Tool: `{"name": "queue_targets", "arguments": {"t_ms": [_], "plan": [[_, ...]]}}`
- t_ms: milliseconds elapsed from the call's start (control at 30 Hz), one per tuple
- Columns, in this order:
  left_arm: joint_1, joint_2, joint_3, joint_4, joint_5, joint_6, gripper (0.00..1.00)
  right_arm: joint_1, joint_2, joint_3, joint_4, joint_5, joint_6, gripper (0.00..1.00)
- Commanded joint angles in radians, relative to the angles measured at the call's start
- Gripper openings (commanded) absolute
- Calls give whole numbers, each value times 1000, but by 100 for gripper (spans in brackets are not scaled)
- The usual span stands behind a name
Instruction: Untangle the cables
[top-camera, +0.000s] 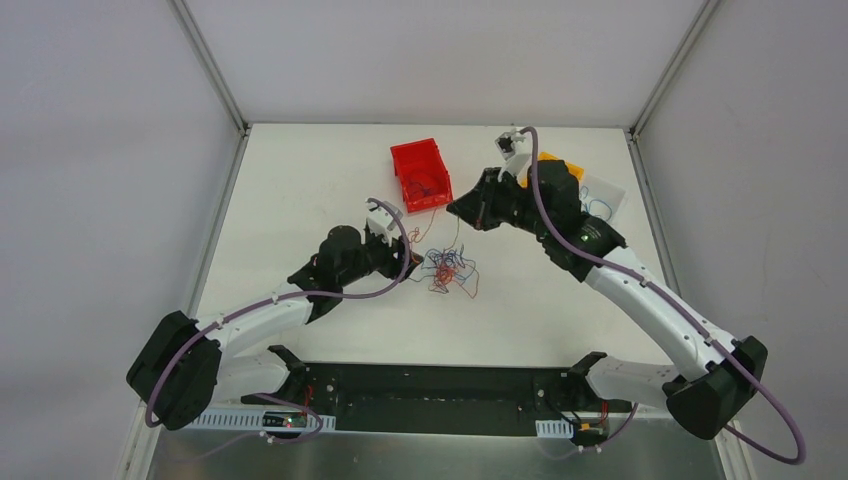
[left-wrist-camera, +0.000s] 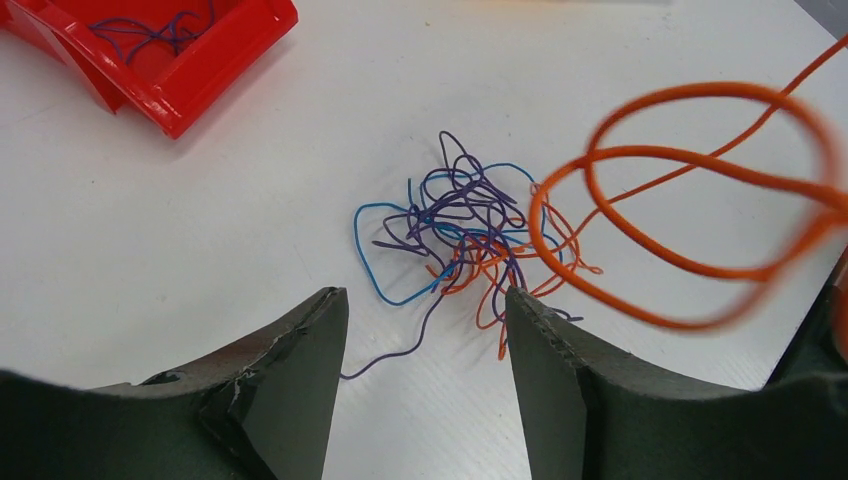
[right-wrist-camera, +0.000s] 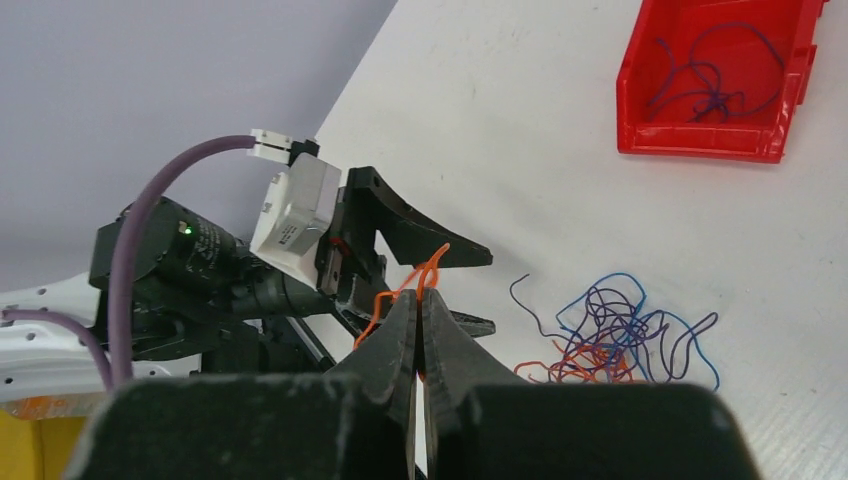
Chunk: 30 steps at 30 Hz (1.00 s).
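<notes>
Right now the cables (top-camera: 447, 270) lie as a loose, springy knot of hair-thin blue, dark purple and orange strands on the smooth white table (top-camera: 300, 190), between the two arms and near the red plastic bin (top-camera: 420, 175), whose glossy, angular tray holds a few more purple and blue curls. The right gripper (right-wrist-camera: 420, 298) is clenched, its dark wedge-shaped fingers pinching one orange cable (left-wrist-camera: 720, 88) that rises off the knot in round, stiff loops. The left gripper (left-wrist-camera: 425, 295) is released: its matte black jaws, rough along the edges, stand apart above the table at the left side of the knot, gripping nothing, with a thin purple tail lying on the table between them
</notes>
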Motion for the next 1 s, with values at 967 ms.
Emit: {"name": "queue_targets", "arguments": {"t_ms": [967], "plan": [[8,112,64,96,272,-27,68,-38,14,314,-121,-140,84,0]]}}
